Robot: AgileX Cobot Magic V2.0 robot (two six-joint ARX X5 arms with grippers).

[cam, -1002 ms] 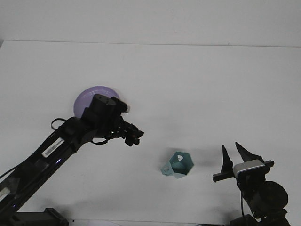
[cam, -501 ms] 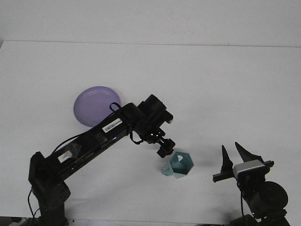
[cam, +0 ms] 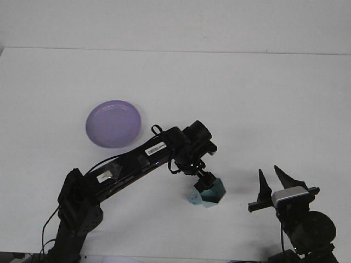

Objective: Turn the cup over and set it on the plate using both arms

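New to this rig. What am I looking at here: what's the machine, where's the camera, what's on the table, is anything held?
This is a two-armed robot at a white table. There is one picture, taken by a camera that looks forward over the table the way the robot faces, so its left arm is on the left of the picture.

The left arm reaches across from the lower left, and the left gripper is down at a small teal cup that sits near the front of the table. The gripper covers part of the cup, and I cannot tell whether it has closed on it.

The right gripper waits at the lower right, fingers spread open and pointing up, holding nothing.

A purple plate lies to the left, further back, with nothing on it.
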